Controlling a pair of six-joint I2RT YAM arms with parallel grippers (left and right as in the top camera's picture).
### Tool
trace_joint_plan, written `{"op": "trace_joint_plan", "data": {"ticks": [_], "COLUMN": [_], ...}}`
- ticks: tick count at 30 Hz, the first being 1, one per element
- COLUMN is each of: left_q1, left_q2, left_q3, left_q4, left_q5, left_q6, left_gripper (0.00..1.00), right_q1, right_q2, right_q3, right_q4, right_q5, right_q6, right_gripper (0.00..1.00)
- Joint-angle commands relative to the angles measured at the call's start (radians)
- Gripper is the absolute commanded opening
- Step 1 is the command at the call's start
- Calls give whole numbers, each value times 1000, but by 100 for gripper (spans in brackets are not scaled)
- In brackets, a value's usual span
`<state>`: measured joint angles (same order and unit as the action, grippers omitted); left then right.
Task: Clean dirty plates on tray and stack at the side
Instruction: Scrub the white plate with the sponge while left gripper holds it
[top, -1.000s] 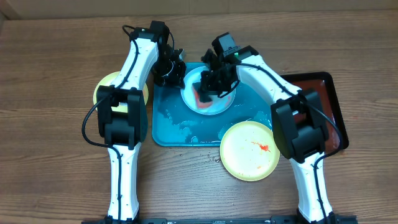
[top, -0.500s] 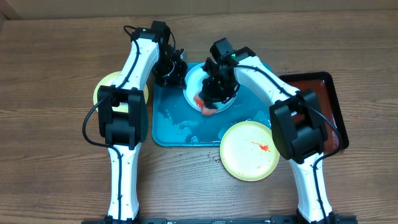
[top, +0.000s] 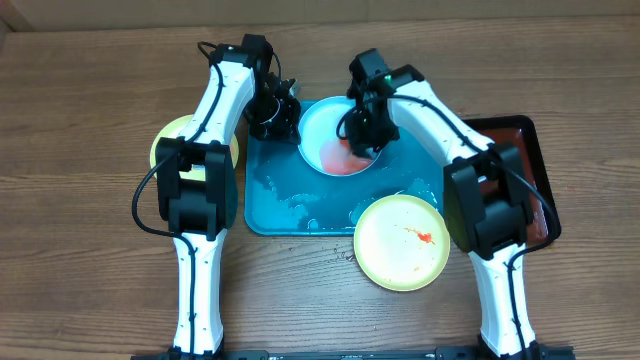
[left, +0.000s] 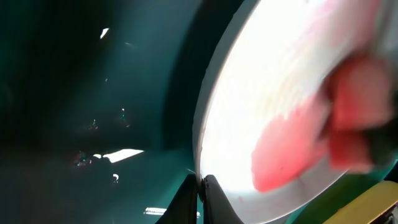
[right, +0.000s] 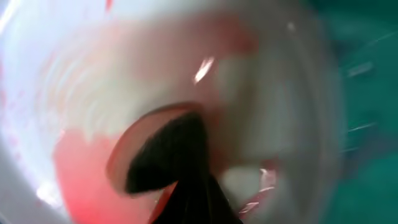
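A pale blue-white plate (top: 325, 130) lies at the back of the turquoise tray (top: 285, 205), its front part smeared pink-red. My left gripper (top: 287, 118) is shut on the plate's left rim, seen up close in the left wrist view (left: 203, 190). My right gripper (top: 363, 140) presses a red sponge (left: 356, 115) onto the plate's right side; its view is blurred, with dark fingers (right: 186, 180) on the smeared plate (right: 124, 74). A yellow-green plate (top: 402, 242) with red sauce overlaps the tray's front right corner. Another yellow-green plate (top: 172, 140) lies left of the tray.
A dark red, black-rimmed tray (top: 525, 150) lies at the right, partly under my right arm. The turquoise tray's floor is wet with shiny patches (top: 300, 205). Bare wooden table (top: 90, 250) surrounds everything.
My right gripper has swept the sponge from the plate's front left to its right side, leaving a pink-red smear on the front part. The left gripper has kept its hold on the rim.
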<state>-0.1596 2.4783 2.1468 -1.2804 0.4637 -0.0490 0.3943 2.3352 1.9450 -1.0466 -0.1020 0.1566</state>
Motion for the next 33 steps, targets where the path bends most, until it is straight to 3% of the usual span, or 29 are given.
{"op": "trace_joint_plan", "data": {"ticks": [1, 25, 33], "left_q1": [17, 16, 15], "left_q2": [14, 14, 14], "left_q3": [-5, -5, -5], "left_q4": [-8, -21, -21], "left_q5": [-3, -1, 2], "left_q6": [21, 27, 27], "left_gripper": [4, 4, 4], "right_q1": [-42, 100, 130], "right_q2": [22, 106, 115], "right_q3": [83, 36, 40], "right_q4": [16, 110, 161], "right_q5": [101, 91, -113], "right_q6": [8, -26, -27], "right_gripper": [4, 4, 4]}}
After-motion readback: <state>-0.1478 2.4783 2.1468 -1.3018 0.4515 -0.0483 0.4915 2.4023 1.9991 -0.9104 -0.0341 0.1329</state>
